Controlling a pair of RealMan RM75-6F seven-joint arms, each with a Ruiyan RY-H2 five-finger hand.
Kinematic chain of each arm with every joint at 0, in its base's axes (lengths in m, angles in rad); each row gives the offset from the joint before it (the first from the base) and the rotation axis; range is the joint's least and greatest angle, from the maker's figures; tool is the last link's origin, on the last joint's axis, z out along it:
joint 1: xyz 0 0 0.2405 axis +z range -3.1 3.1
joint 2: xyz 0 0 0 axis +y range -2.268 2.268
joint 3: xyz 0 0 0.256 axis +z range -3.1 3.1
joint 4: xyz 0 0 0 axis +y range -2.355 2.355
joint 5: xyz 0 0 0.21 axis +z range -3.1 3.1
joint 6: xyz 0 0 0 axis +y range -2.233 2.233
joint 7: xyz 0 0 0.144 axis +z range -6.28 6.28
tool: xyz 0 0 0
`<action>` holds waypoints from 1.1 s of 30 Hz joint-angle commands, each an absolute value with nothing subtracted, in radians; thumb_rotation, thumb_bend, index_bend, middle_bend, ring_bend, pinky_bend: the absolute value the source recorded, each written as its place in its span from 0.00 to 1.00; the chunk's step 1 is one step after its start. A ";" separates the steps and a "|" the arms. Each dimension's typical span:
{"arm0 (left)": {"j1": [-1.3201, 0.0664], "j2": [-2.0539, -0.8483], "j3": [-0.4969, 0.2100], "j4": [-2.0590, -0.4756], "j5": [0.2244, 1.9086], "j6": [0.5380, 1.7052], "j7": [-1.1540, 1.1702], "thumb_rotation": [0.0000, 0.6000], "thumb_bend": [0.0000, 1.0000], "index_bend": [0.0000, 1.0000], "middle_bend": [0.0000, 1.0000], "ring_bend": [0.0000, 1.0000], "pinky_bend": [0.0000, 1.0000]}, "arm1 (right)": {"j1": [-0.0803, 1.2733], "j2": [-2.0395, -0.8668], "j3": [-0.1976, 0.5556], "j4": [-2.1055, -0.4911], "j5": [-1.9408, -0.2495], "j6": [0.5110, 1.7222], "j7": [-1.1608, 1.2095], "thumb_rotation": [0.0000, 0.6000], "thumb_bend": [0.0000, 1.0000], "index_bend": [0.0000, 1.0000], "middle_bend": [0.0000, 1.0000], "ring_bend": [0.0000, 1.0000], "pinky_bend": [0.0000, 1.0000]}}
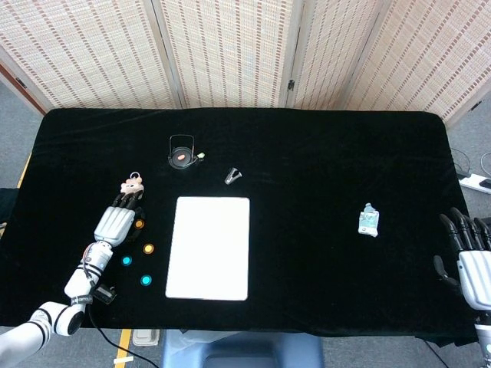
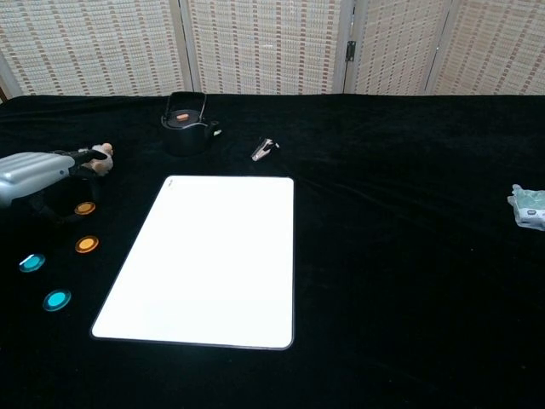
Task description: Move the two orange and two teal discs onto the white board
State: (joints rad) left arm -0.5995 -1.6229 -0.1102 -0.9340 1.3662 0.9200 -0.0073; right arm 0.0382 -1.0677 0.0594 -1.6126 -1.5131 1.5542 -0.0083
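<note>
Four discs flat, off white board [image 1: 209, 247], long axis front-to-back; left hand [image 1: 113, 224] empty, fingers apart; right hand [image 1: 469, 257] likewise

On your black-draped table [image 1: 322, 153], a small black kettle [image 1: 182, 151] sits upper left, a silver clip [image 1: 232, 175] beside it, a pink plush keychain [image 1: 133, 185] left, and a pale teal packet [image 1: 369, 221] right.

The desk [image 1: 322, 169] under me wears matt black cloth, velvety and faintly creased. The white board [image 1: 209, 247] looks smooth and hard with a soft sheen. The orange discs [image 2: 84, 208] and teal discs [image 2: 57, 300] shine like glossy plastic. My left hand [image 1: 114, 223] has a pale silvery shell, smooth, with dark fingers [image 1: 128, 201]. The far screens [image 1: 230, 50] look woven, rough reed.
</note>
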 commanded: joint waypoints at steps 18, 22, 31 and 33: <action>-0.606 -1.639 -0.105 -0.905 1.344 0.916 0.038 1.00 0.42 0.46 0.00 0.00 0.00 | 0.031 -1.074 0.066 -1.594 -1.511 1.554 0.013 1.00 0.51 0.00 0.00 0.06 0.00; -0.607 -1.643 -0.104 -0.902 1.344 0.919 0.049 1.00 0.42 0.47 0.00 0.00 0.00 | 0.029 -1.075 0.066 -1.590 -1.512 1.556 0.018 1.00 0.51 0.00 0.00 0.06 0.00; -0.608 -1.651 -0.103 -0.895 1.350 0.938 0.041 1.00 0.44 0.53 0.00 0.00 0.00 | 0.027 -1.078 0.069 -1.585 -1.513 1.559 0.023 1.00 0.51 0.00 0.00 0.05 0.00; -0.607 -1.646 -0.103 -0.903 1.359 0.953 0.035 1.00 0.44 0.54 0.00 0.00 0.00 | 0.026 -1.078 0.069 -1.586 -1.514 1.561 0.022 1.00 0.51 0.00 0.00 0.05 0.00</action>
State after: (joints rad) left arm -0.6075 -1.6484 -0.1033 -0.8995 1.3554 0.9479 0.0379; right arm 0.0257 -1.0777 0.0693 -1.5859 -1.5140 1.5615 0.0217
